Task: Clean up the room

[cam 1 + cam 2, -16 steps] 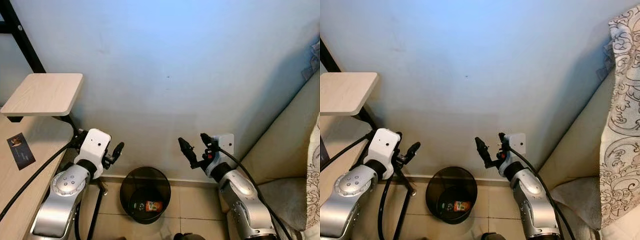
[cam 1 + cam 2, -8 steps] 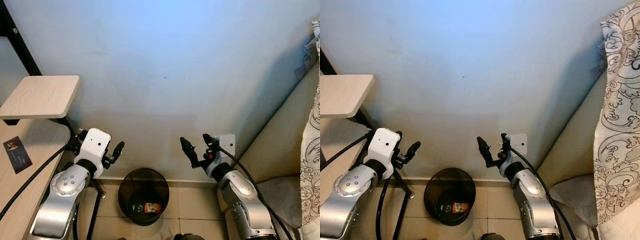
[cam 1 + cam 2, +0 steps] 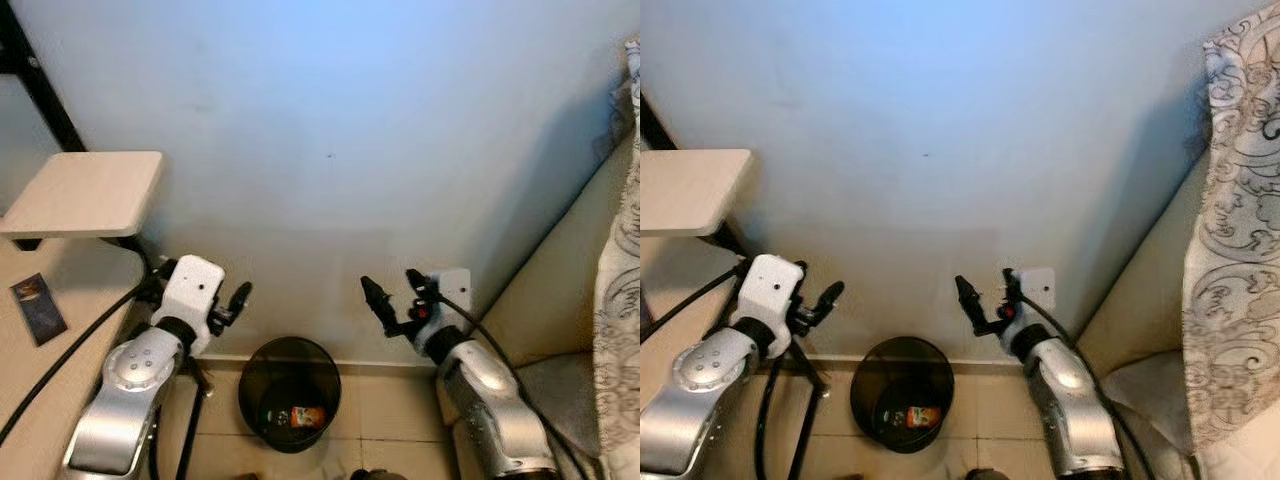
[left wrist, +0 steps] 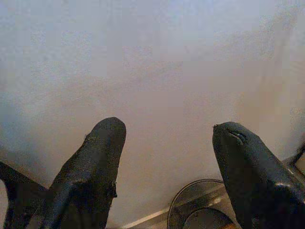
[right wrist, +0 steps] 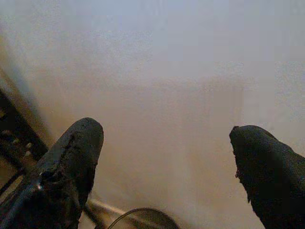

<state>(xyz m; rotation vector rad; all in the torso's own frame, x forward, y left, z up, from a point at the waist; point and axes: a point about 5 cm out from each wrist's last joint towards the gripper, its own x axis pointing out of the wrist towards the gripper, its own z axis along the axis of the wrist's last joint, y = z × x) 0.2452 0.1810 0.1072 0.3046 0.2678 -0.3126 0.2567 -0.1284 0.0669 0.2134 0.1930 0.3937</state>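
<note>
Apparently between drops, both the left end effector (image 3: 240, 298) and right end effector (image 3: 393, 297) hang wide and empty above the bin (image 3: 289, 393) at 6 o'clock, so next comes finding more litter.

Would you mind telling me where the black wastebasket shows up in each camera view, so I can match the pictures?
Left eye view: wastebasket at bottom centre, on the floor against the wall.
Right eye view: bottom, left of centre.
Left wrist view: its rim, low between the fingers.
Right wrist view: a curved rim at the bottom edge.
Shared landmark: the pale blue wall.
</note>
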